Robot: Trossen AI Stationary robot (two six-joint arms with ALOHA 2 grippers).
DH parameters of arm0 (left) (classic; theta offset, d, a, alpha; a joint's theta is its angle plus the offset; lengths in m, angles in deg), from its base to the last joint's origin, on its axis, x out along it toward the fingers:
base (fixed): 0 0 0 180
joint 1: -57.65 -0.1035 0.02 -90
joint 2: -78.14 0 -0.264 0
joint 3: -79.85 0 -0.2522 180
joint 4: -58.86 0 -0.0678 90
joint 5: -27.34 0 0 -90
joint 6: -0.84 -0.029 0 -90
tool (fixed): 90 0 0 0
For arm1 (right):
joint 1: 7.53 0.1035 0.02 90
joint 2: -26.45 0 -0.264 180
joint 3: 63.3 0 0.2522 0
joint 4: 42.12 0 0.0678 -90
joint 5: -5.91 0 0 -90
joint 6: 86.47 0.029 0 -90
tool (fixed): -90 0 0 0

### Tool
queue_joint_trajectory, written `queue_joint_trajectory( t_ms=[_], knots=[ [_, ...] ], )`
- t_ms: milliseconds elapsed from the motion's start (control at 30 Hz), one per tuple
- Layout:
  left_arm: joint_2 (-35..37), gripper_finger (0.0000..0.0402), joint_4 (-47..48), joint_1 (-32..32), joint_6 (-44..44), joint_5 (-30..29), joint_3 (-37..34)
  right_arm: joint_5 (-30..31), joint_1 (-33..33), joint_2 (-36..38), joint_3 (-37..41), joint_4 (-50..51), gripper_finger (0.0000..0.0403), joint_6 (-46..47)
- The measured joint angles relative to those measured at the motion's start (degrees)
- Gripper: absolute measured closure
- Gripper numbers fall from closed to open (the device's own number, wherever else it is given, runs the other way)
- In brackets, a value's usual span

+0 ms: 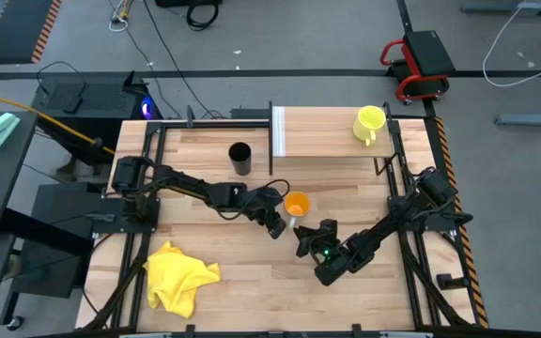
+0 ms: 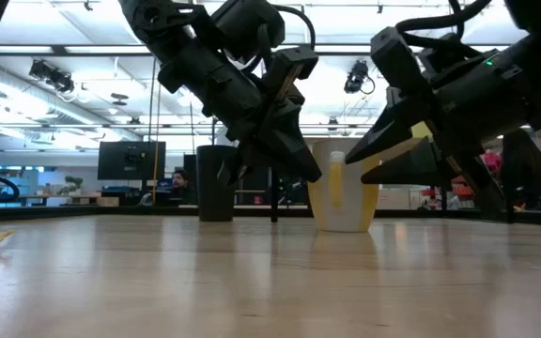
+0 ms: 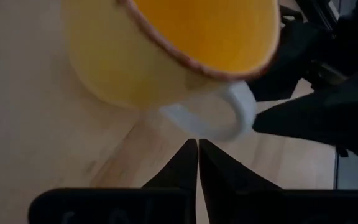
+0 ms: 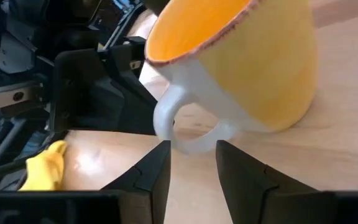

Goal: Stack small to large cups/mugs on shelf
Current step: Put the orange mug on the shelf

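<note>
Orange cup (image 1: pixel 297 205): stood upright on the tabletop planks (image 1: pixel 252 282), well short of the shelf (image 1: pixel 332 141); white handle turned toward both arms.
Right gripper (image 4: pixel 191 163): fingers spread, just beside the handle, nothing held.
Left gripper (image 3: pixel 197 163): fingers pressed together, empty, near the cup.
Step judged: handle to be straddled squarely, then pinched before lifting.
Caution: crowding by the left gripper should be avoided.

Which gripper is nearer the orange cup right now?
Left, narrowly. The left gripper, shut, sits right beside the orange cup at its handle. The right gripper, open, is just short of that handle on the cup's near side.
</note>
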Motion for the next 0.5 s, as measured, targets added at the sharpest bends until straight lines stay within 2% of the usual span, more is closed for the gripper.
queue_joint_trajectory(
  t_ms=[300,500],
  knots=[
    [-0.83,0.0375,-4.16,-0.09,1.90,0.52,0.02,-1.42,-0.39,0.10,0.00,-0.24,0.0272,-0.59],
    [-3.13,0.0380,-4.33,0.22,1.88,2.29,2.51,-1.68,-0.66,0.12,0.00,-0.71,0.0272,-0.98]
  ],
)
